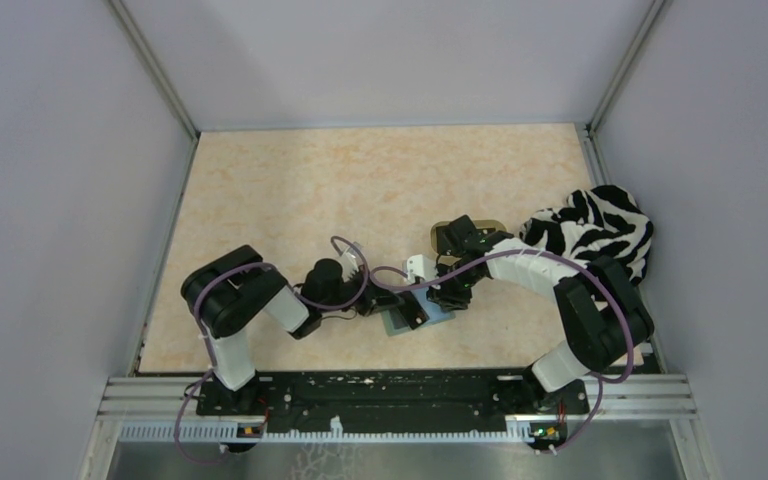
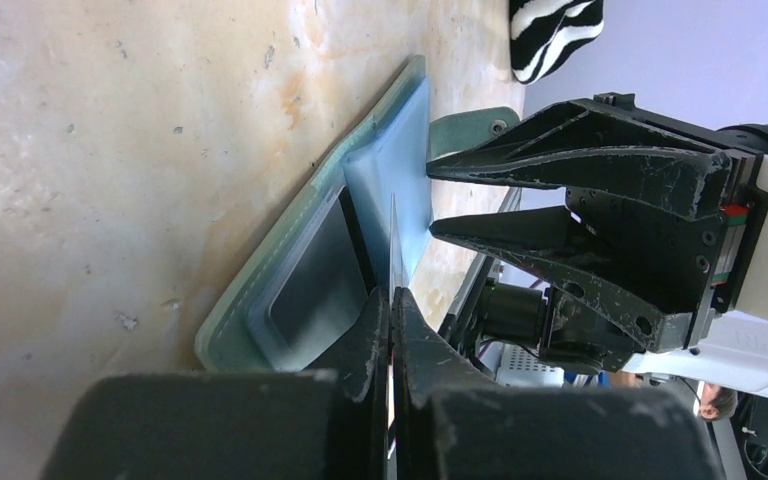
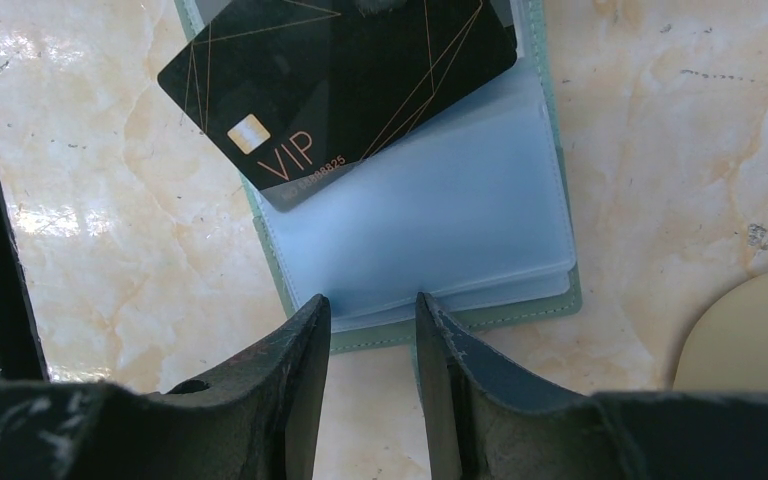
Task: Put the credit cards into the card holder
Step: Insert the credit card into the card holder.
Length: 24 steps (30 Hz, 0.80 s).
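The card holder (image 3: 440,220) lies open on the table, its pale green edge and light blue sleeves showing; it also shows in the left wrist view (image 2: 300,280) and the top view (image 1: 430,322). My left gripper (image 2: 392,295) is shut on a black credit card (image 3: 340,80) with gold "VIP" lettering, and holds it slanted over the open holder. In the left wrist view the card (image 2: 392,240) is edge-on. My right gripper (image 3: 372,310) is open and empty, its fingertips at the holder's near edge. Any yellow-gold cards are out of view.
A tan rounded tray (image 1: 472,226) sits just behind the right gripper, its rim in the right wrist view (image 3: 750,330). A zebra-striped cloth (image 1: 590,235) lies at the right. Both grippers (image 1: 405,308) (image 1: 450,293) meet close together over the holder.
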Each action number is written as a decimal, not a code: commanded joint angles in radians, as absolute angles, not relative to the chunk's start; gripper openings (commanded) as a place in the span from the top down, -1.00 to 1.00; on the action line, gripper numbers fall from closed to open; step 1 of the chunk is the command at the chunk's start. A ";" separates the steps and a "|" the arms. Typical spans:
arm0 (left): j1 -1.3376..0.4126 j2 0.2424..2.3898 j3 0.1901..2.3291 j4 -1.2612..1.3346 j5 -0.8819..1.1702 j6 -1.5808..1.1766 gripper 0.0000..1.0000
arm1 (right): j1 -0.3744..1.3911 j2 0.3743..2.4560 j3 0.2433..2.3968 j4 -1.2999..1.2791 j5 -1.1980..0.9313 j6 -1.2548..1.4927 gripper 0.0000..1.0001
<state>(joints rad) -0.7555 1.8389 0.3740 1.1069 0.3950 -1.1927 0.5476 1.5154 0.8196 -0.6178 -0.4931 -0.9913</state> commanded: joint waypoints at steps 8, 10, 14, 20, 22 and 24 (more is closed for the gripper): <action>-0.764 1.861 0.427 0.976 0.406 -1.205 1.00 | 0.566 1.533 0.841 -0.621 -0.474 -0.992 0.25; -0.764 1.856 0.434 0.943 0.400 -1.205 1.00 | 0.566 1.533 0.842 -0.621 -0.474 -0.992 0.25; -0.764 1.858 0.457 0.894 0.403 -1.199 1.00 | 0.568 1.534 0.841 -0.621 -0.472 -0.992 0.25; -0.764 1.887 0.484 0.886 0.431 -1.201 1.00 | 0.569 1.535 0.841 -0.622 -0.468 -0.994 0.25; -0.764 1.895 0.488 0.886 0.437 -1.201 1.00 | 0.570 1.536 0.841 -0.623 -0.468 -0.994 0.25; -0.764 1.897 0.491 0.887 0.444 -1.199 1.00 | 0.571 1.536 0.841 -0.623 -0.467 -0.995 0.25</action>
<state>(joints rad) -0.7574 1.8694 0.4786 0.9337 0.4206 -1.2114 0.5484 1.5154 0.8200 -0.6178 -0.4889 -0.9913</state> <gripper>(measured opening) 0.007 0.374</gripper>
